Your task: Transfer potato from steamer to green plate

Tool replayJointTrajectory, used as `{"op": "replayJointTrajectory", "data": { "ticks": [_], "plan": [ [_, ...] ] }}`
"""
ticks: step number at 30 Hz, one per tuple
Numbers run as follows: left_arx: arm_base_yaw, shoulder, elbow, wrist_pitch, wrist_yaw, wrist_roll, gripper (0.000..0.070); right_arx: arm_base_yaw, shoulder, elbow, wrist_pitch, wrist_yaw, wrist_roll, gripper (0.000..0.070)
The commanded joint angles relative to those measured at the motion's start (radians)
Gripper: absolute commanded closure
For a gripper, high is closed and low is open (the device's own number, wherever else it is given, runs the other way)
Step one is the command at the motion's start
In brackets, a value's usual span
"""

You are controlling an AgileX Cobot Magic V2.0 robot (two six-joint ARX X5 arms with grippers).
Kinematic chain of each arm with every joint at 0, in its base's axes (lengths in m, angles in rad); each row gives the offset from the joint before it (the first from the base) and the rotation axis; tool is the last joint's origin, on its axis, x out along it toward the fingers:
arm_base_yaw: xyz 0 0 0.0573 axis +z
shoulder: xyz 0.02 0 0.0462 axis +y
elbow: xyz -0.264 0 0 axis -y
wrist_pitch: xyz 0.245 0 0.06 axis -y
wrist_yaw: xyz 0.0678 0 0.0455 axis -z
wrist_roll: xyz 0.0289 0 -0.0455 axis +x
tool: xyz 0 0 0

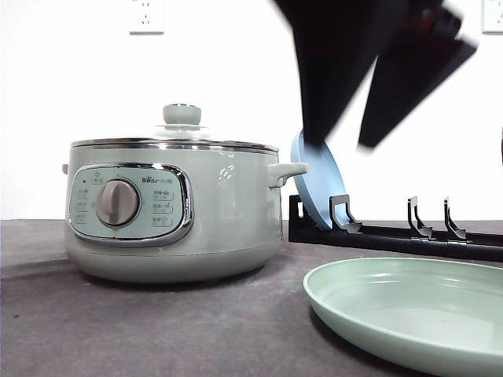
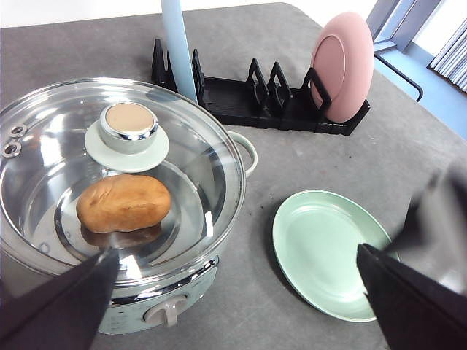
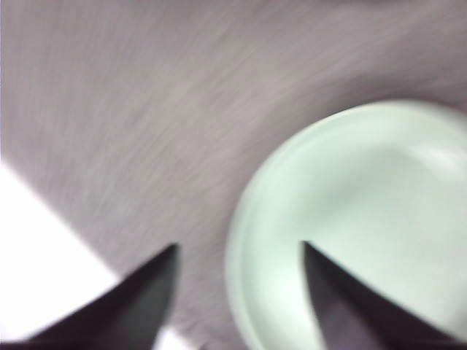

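Observation:
The potato (image 2: 122, 203) lies inside the sage-green steamer (image 1: 173, 212), seen through the closed glass lid (image 2: 128, 127). To the steamer's right, the green plate (image 1: 409, 314) rests empty on the grey table. My left gripper (image 2: 235, 251) hangs high above the steamer (image 2: 182, 302) and the green plate (image 2: 328, 251), open wide and holding nothing. My right gripper (image 1: 342, 141) hovers in the air to the right of the steamer, blurred, its fingers apart and empty. In the right wrist view the right gripper (image 3: 238, 246) stands open over the near rim of the green plate (image 3: 365, 204).
A black dish rack (image 1: 393, 232) runs behind the green plate. It holds an upright blue plate (image 1: 314, 181) close to the steamer's right handle and a pink plate (image 2: 341, 65) at its far end. The table's edge shows white in the right wrist view.

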Motion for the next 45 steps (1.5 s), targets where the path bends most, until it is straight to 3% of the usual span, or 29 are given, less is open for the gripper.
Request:
{"op": "replayJointTrajectory", "data": {
  "ticks": [1,13,17,19,28,33,35,40,45],
  "plan": [
    [-0.004,0.007,0.018,0.007,0.007,0.002,0.0028,-0.045,-0.033,0.029,-0.002,-0.028,-0.029,0.0197],
    [-0.004,0.007,0.018,-0.002,0.007,0.003,0.0028,-0.558,-0.335,0.038,0.05,-0.353,-0.181,0.0187],
    [-0.004,0.007,0.018,-0.006,0.007,0.003,0.0028,-0.676,-0.408,0.035,0.037,-0.448,-0.224,0.0024],
    [-0.004,0.007,0.018,-0.006,0.007,0.003,0.0028,-0.712,-0.441,0.026,0.031,-0.495,-0.226,0.0],
    [-0.004,0.008,0.018,-0.014,0.007,-0.001,0.0034,-0.739,-0.604,-0.036,-0.042,-0.514,-0.215,0.0],
    [-0.004,0.027,0.024,-0.037,0.006,-0.001,0.0118,-0.739,-0.664,-0.036,-0.055,-0.514,-0.191,0.0],
    [-0.004,0.045,0.038,-0.049,0.002,0.006,0.0118,-0.739,-0.679,-0.036,-0.055,-0.514,-0.187,0.0],
    [-0.013,0.126,0.136,-0.121,-0.039,0.04,0.0117,-0.739,-0.69,-0.036,-0.054,-0.514,-0.182,0.0],
    [-0.05,0.246,0.276,-0.211,-0.138,0.088,0.0116,-0.739,-0.689,-0.036,-0.054,-0.514,-0.182,0.0]
  ]
}}
